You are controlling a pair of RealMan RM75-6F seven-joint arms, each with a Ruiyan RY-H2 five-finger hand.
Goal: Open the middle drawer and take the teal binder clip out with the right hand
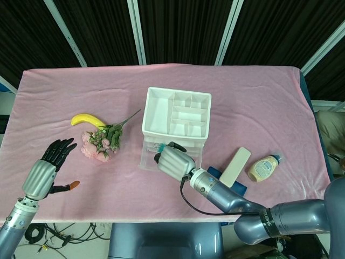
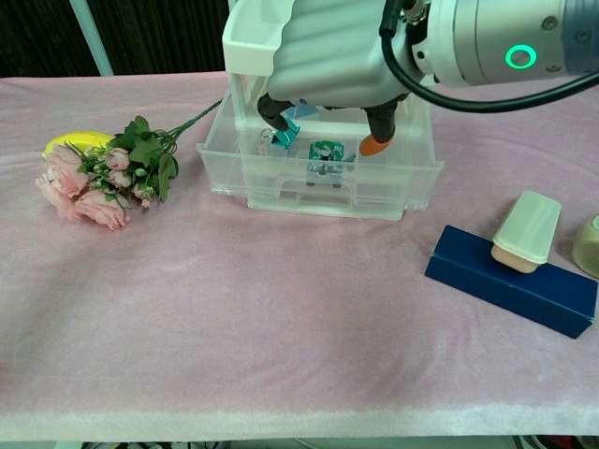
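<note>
Over the pulled-out middle drawer [image 2: 323, 182], the right hand [image 2: 337, 56] reaches down, fingers spread and holding nothing, one fingertip [image 2: 274, 122] just beside the teal binder clip [image 2: 284, 134]. That clip lies inside the drawer's left part, near a green circuit board [image 2: 324, 154]. Off to the left, the left hand [image 1: 46, 170] hovers wide open above the pink cloth [image 1: 259, 108], near the flowers [image 1: 102, 141] and banana [image 1: 86, 119]
</note>
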